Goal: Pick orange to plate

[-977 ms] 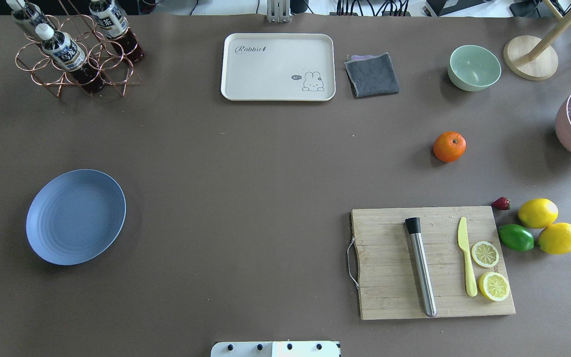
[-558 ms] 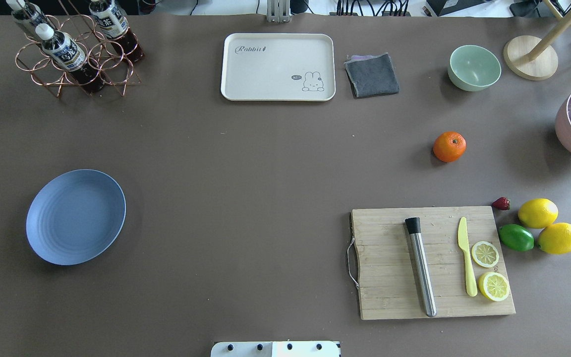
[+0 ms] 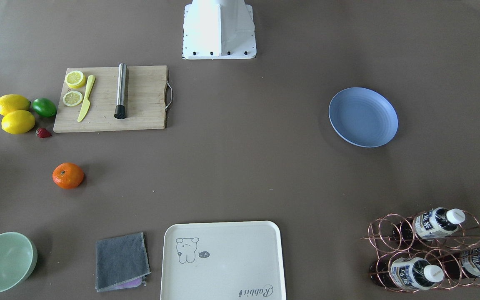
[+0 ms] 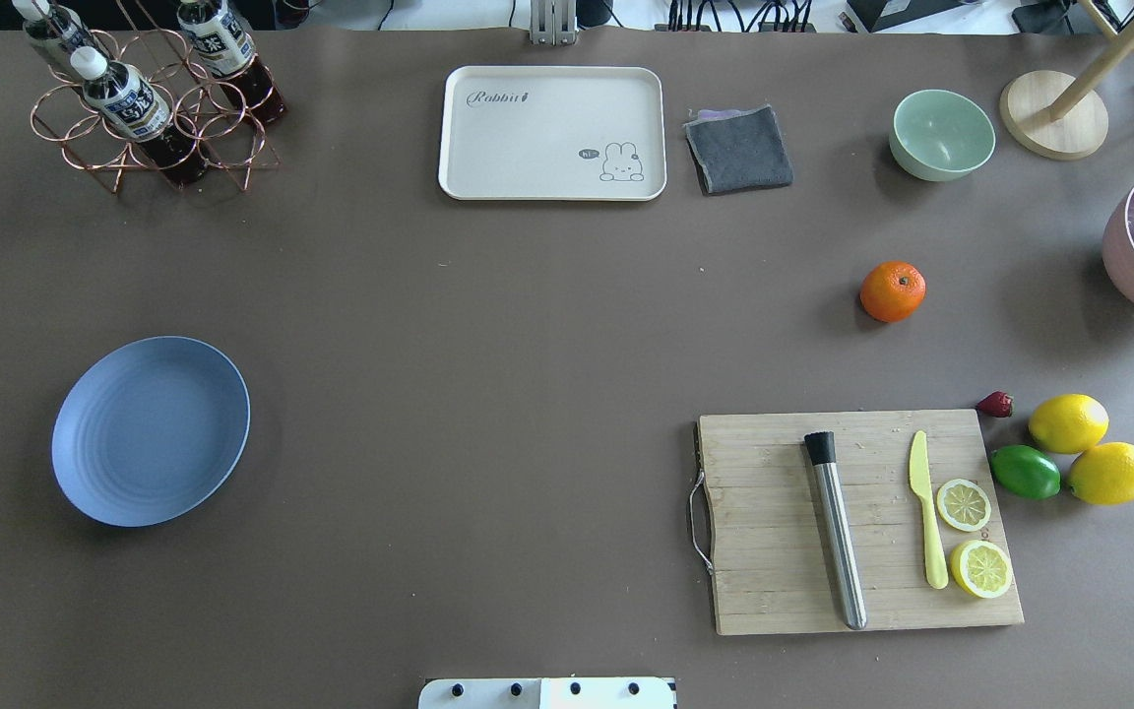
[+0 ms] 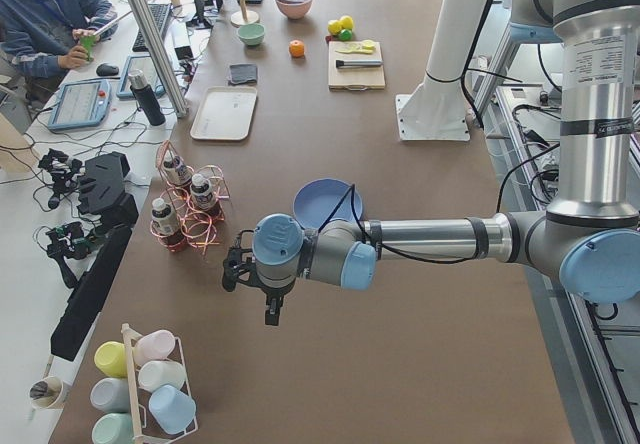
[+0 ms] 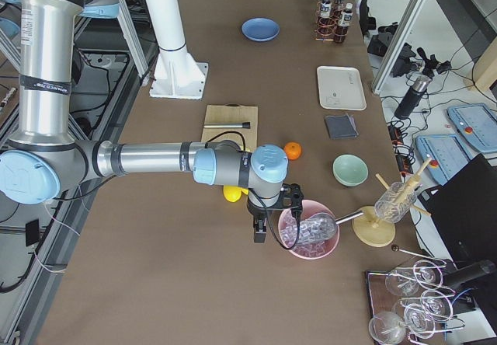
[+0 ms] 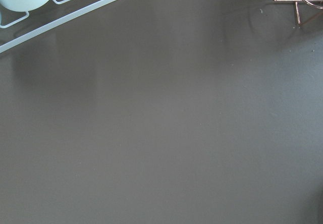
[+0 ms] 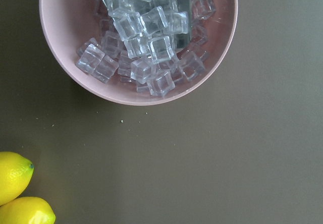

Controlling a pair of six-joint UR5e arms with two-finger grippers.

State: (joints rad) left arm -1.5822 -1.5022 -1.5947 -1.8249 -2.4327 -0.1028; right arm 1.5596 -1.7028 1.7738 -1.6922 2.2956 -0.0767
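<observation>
The orange (image 4: 893,291) lies alone on the brown table, right of centre, beyond the cutting board; it also shows as the orange (image 3: 68,175) and the orange (image 6: 292,151). Far to the left sits the blue plate (image 4: 151,430), bare, also seen as the plate (image 3: 363,117). My left gripper (image 5: 272,316) hangs past the plate toward the table's left end, fingers down; whether it is open I cannot tell. My right gripper (image 6: 258,235) hangs beside the pink ice bowl, short of the orange; its state I cannot tell. Neither appears in the overhead view.
A cutting board (image 4: 857,520) holds a steel muddler, a yellow knife and lemon halves. Two lemons (image 4: 1069,423), a lime and a strawberry lie to its right. Cream tray (image 4: 552,132), grey cloth, green bowl (image 4: 941,133), pink ice bowl (image 8: 136,42) and bottle rack (image 4: 149,98) line the far edge.
</observation>
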